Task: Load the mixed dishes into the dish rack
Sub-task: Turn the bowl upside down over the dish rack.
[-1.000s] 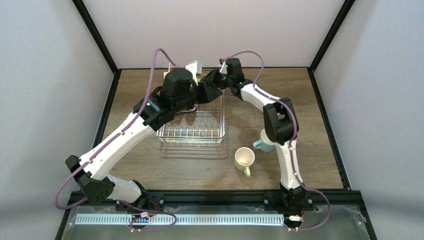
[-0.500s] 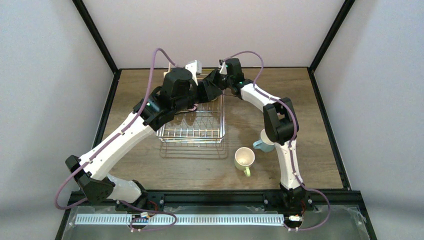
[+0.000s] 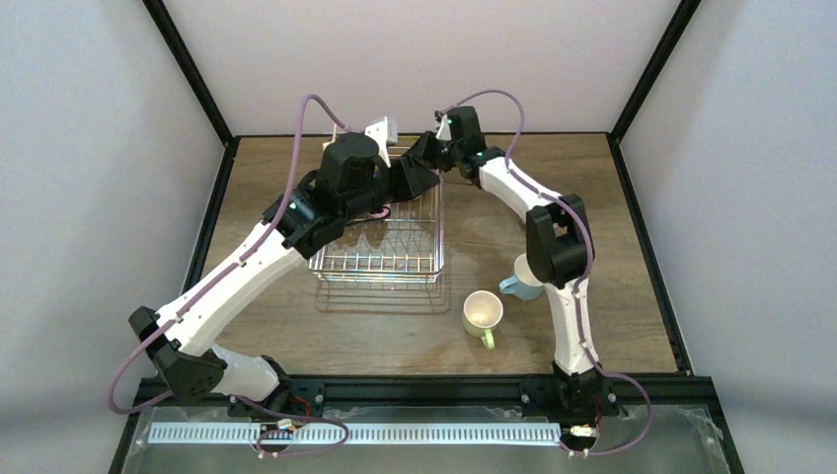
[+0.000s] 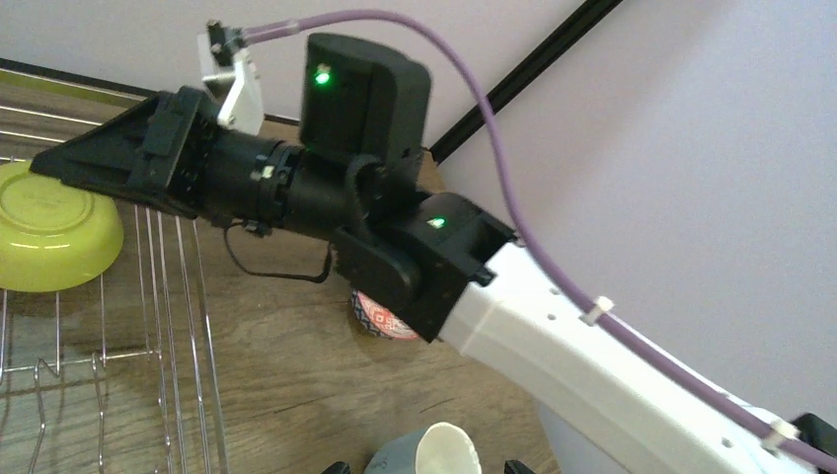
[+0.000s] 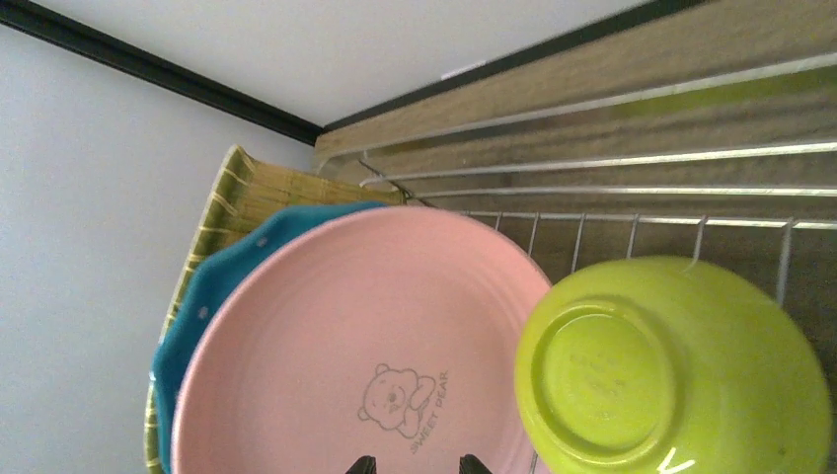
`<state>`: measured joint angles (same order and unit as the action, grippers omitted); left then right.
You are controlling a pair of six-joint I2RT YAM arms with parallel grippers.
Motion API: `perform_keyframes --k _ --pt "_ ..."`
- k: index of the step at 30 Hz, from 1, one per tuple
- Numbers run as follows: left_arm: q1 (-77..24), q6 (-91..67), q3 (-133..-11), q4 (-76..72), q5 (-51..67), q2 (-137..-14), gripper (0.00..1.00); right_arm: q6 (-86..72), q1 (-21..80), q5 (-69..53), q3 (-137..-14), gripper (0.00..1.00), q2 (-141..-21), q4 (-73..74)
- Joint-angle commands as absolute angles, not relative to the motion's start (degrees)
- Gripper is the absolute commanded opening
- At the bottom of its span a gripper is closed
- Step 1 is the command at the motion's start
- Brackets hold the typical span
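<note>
The dish rack [image 3: 380, 265] holds three upright plates, tan [image 5: 232, 202], teal [image 5: 212, 286] and pink [image 5: 345, 326], beside a lime bowl [image 5: 671, 365] with its base showing. My right gripper [image 5: 416, 466] hangs open just before the pink plate's face, gripping nothing. My left gripper [image 4: 424, 468] is open above the rack's right side. The light-blue mug [image 3: 520, 279] stands on the table and shows between the left fingertips [image 4: 439, 452], apart from them. The yellow-green mug [image 3: 483, 314] stands near it. A red-and-blue patterned bowl [image 4: 380, 318] sits under my right arm.
Both arms cross over the back half of the rack and hide its contents from above. My right forearm [image 4: 592, 326] spans the table to the right of the rack. Black frame rails [image 3: 651, 247] and grey walls bound the wooden table.
My right arm has drawn slightly back and to the right. The left arm and both mugs have not moved.
</note>
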<state>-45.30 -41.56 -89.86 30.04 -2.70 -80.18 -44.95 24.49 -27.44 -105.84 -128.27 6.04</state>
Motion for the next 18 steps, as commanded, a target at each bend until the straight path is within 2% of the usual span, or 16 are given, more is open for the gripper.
perform_keyframes --k 1,8,18 --pt "-45.08 -40.84 -88.12 28.97 -2.79 -79.03 0.89 -38.89 22.97 -23.84 -109.96 0.48 -121.95 13.20" --pt "-45.08 -39.02 -86.91 27.39 -2.63 -79.11 0.89 -32.11 21.70 -14.83 -112.92 0.50 -115.29 25.74" --pt "-45.06 -38.28 -84.91 24.80 1.64 -80.07 0.89 -27.66 18.60 0.65 -104.22 0.50 -103.30 40.01"
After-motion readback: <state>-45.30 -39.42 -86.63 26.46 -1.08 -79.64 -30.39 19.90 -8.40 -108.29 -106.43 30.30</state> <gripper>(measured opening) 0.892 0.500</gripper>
